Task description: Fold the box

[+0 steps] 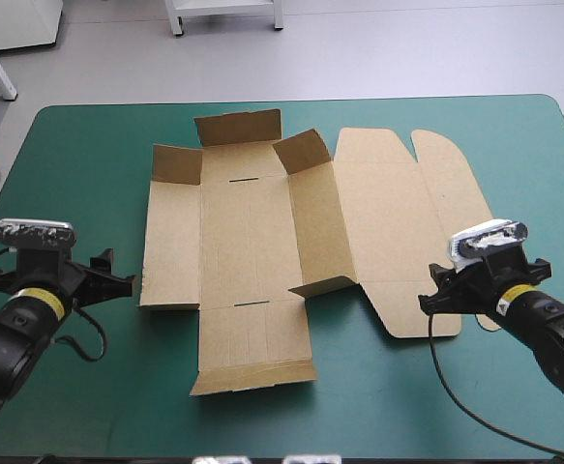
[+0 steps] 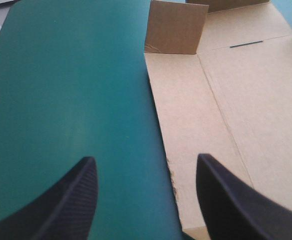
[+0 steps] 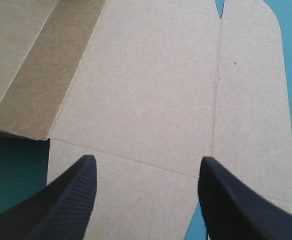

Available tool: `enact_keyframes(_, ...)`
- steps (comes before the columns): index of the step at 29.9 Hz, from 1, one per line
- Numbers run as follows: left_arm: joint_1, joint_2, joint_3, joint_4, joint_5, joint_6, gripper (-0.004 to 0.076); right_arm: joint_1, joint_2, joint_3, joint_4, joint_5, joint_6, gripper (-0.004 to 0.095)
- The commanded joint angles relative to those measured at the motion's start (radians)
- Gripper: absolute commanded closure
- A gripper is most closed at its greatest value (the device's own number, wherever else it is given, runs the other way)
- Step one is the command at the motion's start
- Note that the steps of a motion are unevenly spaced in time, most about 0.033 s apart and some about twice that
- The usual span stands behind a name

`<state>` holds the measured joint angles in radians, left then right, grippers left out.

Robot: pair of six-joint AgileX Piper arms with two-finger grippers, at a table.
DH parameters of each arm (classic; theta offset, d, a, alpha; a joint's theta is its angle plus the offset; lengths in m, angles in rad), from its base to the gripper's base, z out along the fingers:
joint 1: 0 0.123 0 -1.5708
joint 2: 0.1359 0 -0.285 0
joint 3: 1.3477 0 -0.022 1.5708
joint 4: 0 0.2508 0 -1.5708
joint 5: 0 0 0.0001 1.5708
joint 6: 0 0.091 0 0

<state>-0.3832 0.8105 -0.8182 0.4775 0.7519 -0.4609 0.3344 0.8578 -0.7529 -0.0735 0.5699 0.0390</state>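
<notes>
Box (image 1: 252, 251) lies opened out on the table (image 1: 88, 145), mostly flat, a few flaps (image 1: 177, 164) tilted up (the lid (image 1: 398, 222), on its right, is flat). Left gripper (image 2: 146, 158) hangs part open and empty at the box's left edge; right gripper (image 3: 147, 158) likewise over the lid's near end. To raise the left wall (image 1: 170, 242) cleanly, it seems best to get under its outer edge and turn along the crease.

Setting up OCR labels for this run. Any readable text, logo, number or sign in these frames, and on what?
No readable text in any view.
box: plain brown board, no print on any panel that shows.
teal-green cover: no marks or signs.
yellow band on the left arm's wrist and the one on the right arm's: any print is too small to read.
</notes>
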Motion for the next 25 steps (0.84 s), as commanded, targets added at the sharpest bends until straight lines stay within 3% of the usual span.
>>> enact_keyframes(1, 0.014, 0.115, -0.089, 0.044, -0.032, -0.013, 0.0297, 0.003, 0.068, -0.085, -0.022, -0.051, 0.004, 0.034)
enact_keyframes(5, 0.148, 0.254, -0.124, -0.048, -0.073, 0.024, 0.0297, 0.003, 0.146, -0.14, 0.004, -0.049, 0.002, 0.034)
enact_keyframes(9, 0.323, 0.366, -0.146, -0.315, -0.113, 0.26, 0.0297, 0.003, 0.182, -0.165, 0.024, -0.045, 0.002, 0.0341)
enact_keyframes(13, 0.502, 0.453, -0.157, -0.738, -0.117, 0.575, 0.0297, 0.003, 0.192, -0.167, 0.042, -0.044, -0.001, 0.034)
enact_keyframes(19, 0.675, 0.564, -0.157, -1.195, -0.016, 0.947, 0.0297, 0.003, 0.192, -0.167, 0.053, -0.037, -0.001, 0.034)
enact_keyframes(25, 0.731, 0.69, -0.157, -1.344, 0.116, 1.089, 0.0297, 0.003, 0.192, -0.167, 0.084, -0.025, -0.003, 0.034)
